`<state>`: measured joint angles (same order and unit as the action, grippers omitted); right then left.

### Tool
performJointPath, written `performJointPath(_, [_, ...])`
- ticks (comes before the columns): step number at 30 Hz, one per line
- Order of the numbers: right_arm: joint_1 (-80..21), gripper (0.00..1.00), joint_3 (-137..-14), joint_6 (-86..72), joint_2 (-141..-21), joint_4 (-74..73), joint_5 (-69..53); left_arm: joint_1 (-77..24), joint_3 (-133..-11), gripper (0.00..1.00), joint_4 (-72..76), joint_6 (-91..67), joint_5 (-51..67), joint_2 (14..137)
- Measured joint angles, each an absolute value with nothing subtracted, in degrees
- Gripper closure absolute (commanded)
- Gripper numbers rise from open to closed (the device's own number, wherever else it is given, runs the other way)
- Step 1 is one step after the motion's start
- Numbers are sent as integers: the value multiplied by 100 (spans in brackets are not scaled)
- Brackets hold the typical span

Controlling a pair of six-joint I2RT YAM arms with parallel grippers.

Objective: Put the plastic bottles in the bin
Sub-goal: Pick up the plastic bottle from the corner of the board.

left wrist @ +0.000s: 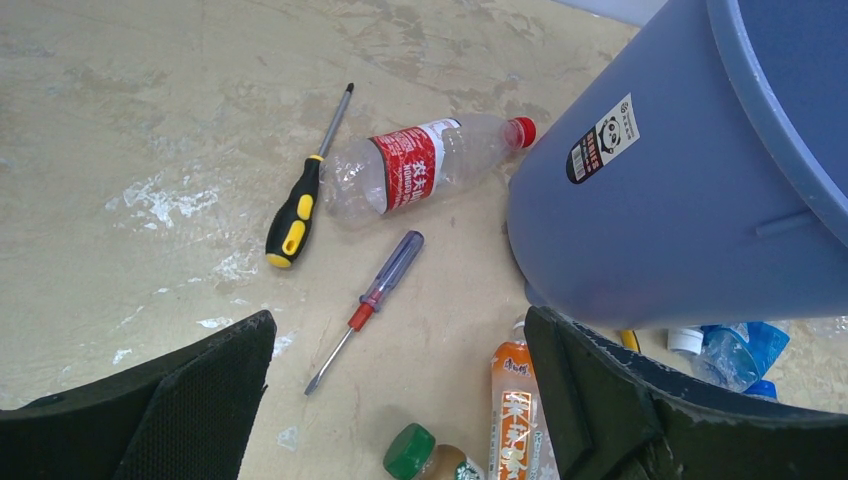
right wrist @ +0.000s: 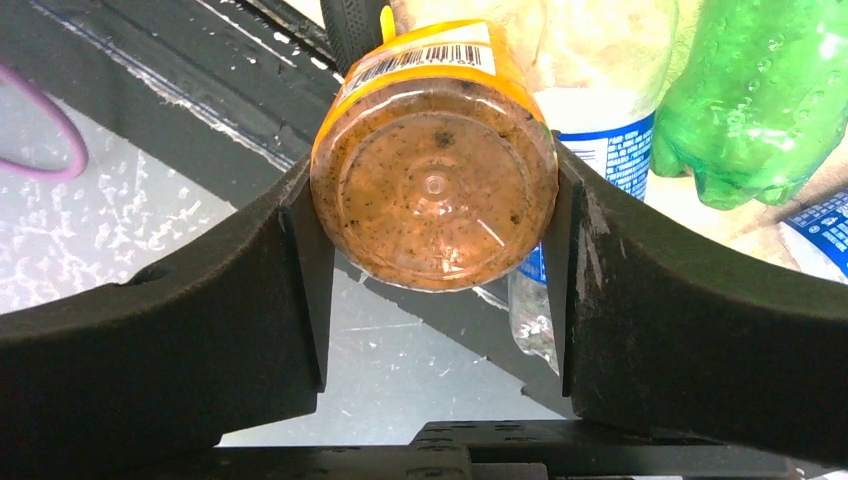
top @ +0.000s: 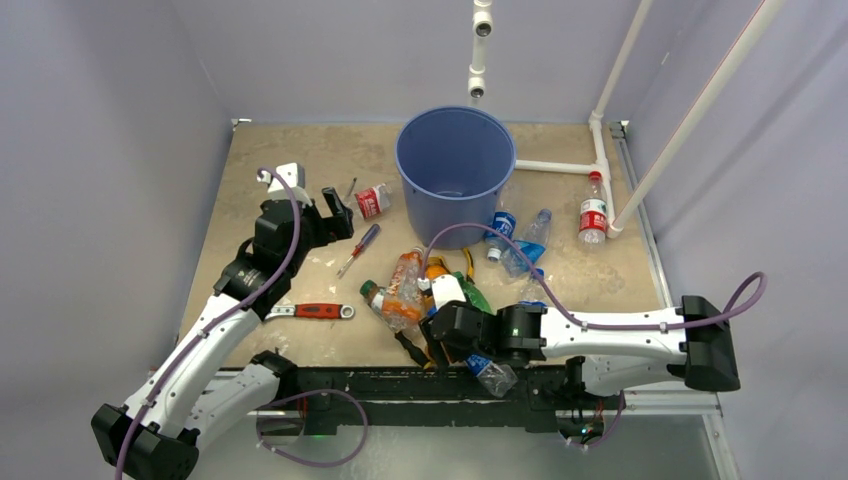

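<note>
Right wrist view: the right gripper [right wrist: 435, 235], reaching across the near edge of the table [top: 600, 280], is clamped on an orange bottle [right wrist: 435, 170], with a green bottle [right wrist: 770, 90] beside it. The left gripper [left wrist: 400, 400], fingers apart, hovers over a screwdriver [left wrist: 385, 275] and a red-labelled bottle [left wrist: 410, 170] near the bin [left wrist: 640, 200].

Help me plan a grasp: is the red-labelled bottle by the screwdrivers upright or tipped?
Tipped: the bottle lies on its side, red cap pointing toward the bin.
</note>
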<state>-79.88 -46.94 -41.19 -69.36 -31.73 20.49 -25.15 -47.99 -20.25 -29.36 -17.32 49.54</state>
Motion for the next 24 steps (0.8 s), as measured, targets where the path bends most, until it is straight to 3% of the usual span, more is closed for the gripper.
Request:
performJointPath(9, [-7990, 55, -5411, -3780, -5907, -2974, 2307, -2515, -4799, 5, -2001, -2952, -1791, 4936])
performJointPath(14, [-7992, 58, -5629, -3183, -5328, -1461, 2624, -2515, -4847, 3, -1809, -3061, -1796, 4733])
performJointPath(20, [-7819, 58, -5537, -2582, -5474, 121, 2770, -2515, -4888, 2, -1035, -3039, -1308, 3983])
performJointPath(24, [-6855, 58, -5033, -2711, -5299, 1039, 2062, -2515, -4766, 5, -189, -3044, -464, 3470])
